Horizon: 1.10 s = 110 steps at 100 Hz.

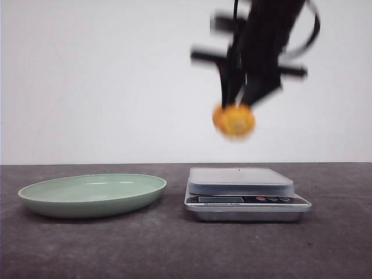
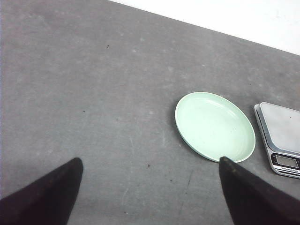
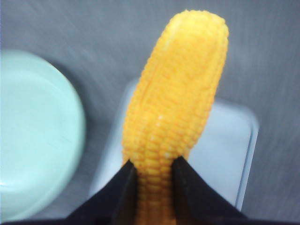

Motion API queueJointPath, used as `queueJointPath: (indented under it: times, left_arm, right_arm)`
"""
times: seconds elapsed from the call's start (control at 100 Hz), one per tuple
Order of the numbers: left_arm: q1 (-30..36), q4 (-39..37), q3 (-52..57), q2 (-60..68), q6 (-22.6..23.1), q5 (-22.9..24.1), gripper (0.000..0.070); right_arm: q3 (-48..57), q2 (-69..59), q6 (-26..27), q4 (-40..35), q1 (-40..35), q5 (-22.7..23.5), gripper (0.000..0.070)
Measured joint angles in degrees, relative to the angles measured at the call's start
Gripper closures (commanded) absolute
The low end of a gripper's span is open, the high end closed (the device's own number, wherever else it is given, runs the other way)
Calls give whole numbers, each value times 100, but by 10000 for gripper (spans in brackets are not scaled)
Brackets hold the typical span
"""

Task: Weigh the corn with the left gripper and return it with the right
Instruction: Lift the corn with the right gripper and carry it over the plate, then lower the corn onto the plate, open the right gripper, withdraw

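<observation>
My right gripper (image 1: pixel 235 104) is shut on the yellow-orange corn (image 1: pixel 233 121) and holds it high in the air above the silver kitchen scale (image 1: pixel 241 181); both look motion-blurred. In the right wrist view the corn (image 3: pixel 176 108) sits between the black fingers (image 3: pixel 199 192), over the scale's tray (image 3: pixel 225 154), with the green plate (image 3: pixel 37 136) beside it. The green plate (image 1: pixel 93 193) lies empty on the dark table, left of the scale. My left gripper (image 2: pixel 150 161) is open and empty above bare table, with the plate (image 2: pixel 214 125) and scale (image 2: pixel 280 136) beyond it. The left arm is out of the front view.
The dark grey table (image 1: pixel 174 250) runs back to a white wall. The scale's display and buttons (image 1: pixel 244 199) face the front.
</observation>
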State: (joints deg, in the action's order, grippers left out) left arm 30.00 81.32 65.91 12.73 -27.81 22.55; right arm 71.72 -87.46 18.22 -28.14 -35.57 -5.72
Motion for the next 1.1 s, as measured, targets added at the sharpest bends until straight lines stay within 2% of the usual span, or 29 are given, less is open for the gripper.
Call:
queueJointPath:
  times: [0.14,0.37,0.67,1.0,1.05,1.1]
  left_arm:
    - [0,0,0,0,0,0,143]
    - [0,0,0,0,0,0,143]
    - [0,0,0,0,0,0,143]
    - [2,0,0,0,-2,0,143]
    - [0,0,0,0,0,0,143]
    - [0,0,0,0,-2,-2,143]
  right_arm:
    - [831,286,-153,-273,-330,120,700]
    - [1512,-188,-173,-103,-973,122,700]
    - [1681,-1676,-9,70,-1471,155,700]
    - [1683,-2662,446,485,-1543,273,700]
    - [1683,-2756,474,483,-1543,273,667]
    - [1683,-2841,483,481,-1539,273,570]
